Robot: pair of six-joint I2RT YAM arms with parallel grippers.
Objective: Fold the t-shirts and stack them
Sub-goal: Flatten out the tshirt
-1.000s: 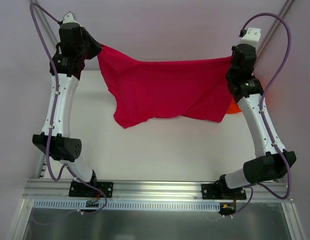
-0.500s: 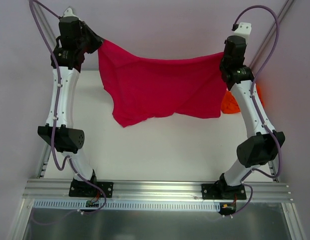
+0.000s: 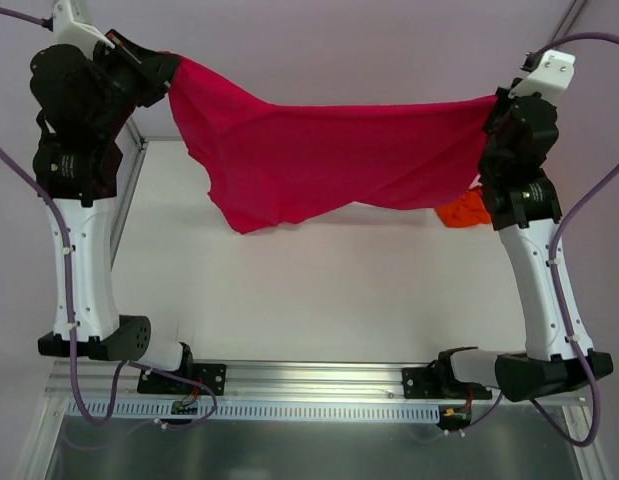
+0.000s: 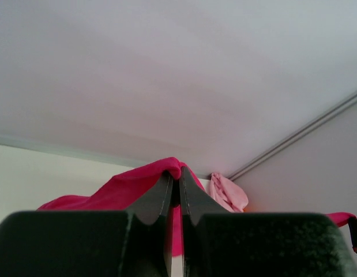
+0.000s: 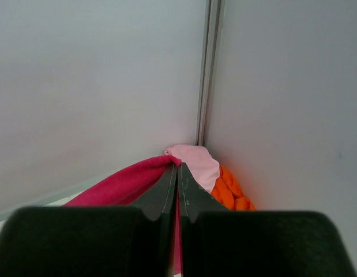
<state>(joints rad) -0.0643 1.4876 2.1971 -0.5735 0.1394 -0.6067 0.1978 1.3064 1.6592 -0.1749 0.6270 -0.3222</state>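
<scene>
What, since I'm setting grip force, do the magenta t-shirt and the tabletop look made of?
Magenta t-shirt: soft, thin knit cloth, probably cotton jersey, matte; it sags, drapes and creases where it hangs. Tabletop: hard, smooth, off-white sheet, matte, perhaps laminate or painted board; flat and featureless, so the exact material stays open.

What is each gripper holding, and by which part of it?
The crimson t-shirt. The left gripper pinches one end of its upper edge, the right gripper the other, so it hangs spread between them.
</scene>
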